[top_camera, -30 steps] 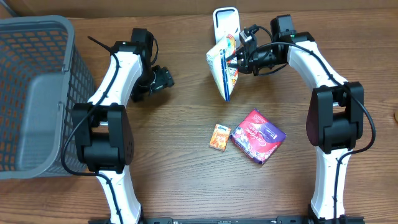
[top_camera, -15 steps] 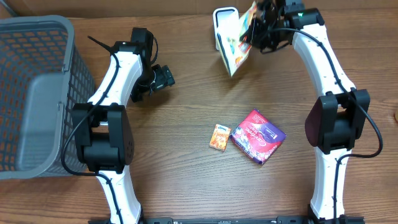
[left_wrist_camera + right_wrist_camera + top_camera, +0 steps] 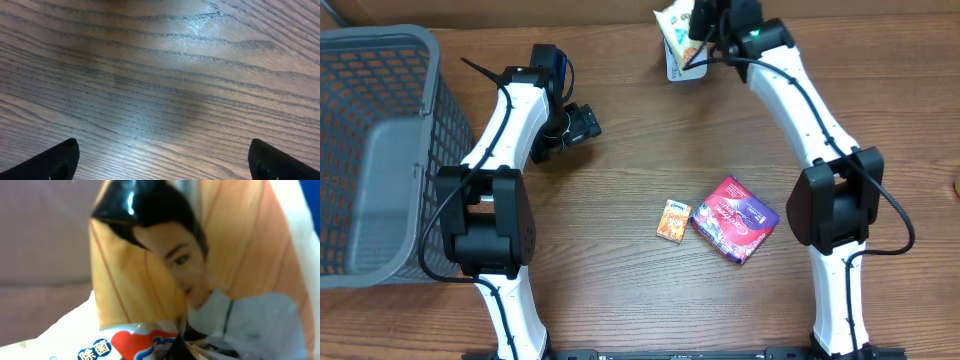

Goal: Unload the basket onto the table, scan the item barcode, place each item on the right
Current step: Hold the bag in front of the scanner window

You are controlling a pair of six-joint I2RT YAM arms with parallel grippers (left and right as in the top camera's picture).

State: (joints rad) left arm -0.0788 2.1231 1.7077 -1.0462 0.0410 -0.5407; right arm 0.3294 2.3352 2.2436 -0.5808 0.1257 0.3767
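At the table's back edge my right gripper (image 3: pixel 696 26) is shut on a white and orange packet (image 3: pixel 673 20), holding it over the white scanner (image 3: pixel 677 69), most of which it hides. In the right wrist view the packet (image 3: pixel 150 280) fills the frame with a printed woman's face and a red label. No barcode shows in any view. My left gripper (image 3: pixel 583 125) hangs open over bare wood at the left. Its two dark fingertips (image 3: pixel 55 160) stand far apart with nothing between them.
A grey mesh basket (image 3: pixel 380 150) fills the left side. A small orange sachet (image 3: pixel 672 219) and a magenta pack (image 3: pixel 735 218) lie side by side in the middle of the wooden table.
My right arm has carried the packet back, from beside the scanner to over it. The left arm has not moved.
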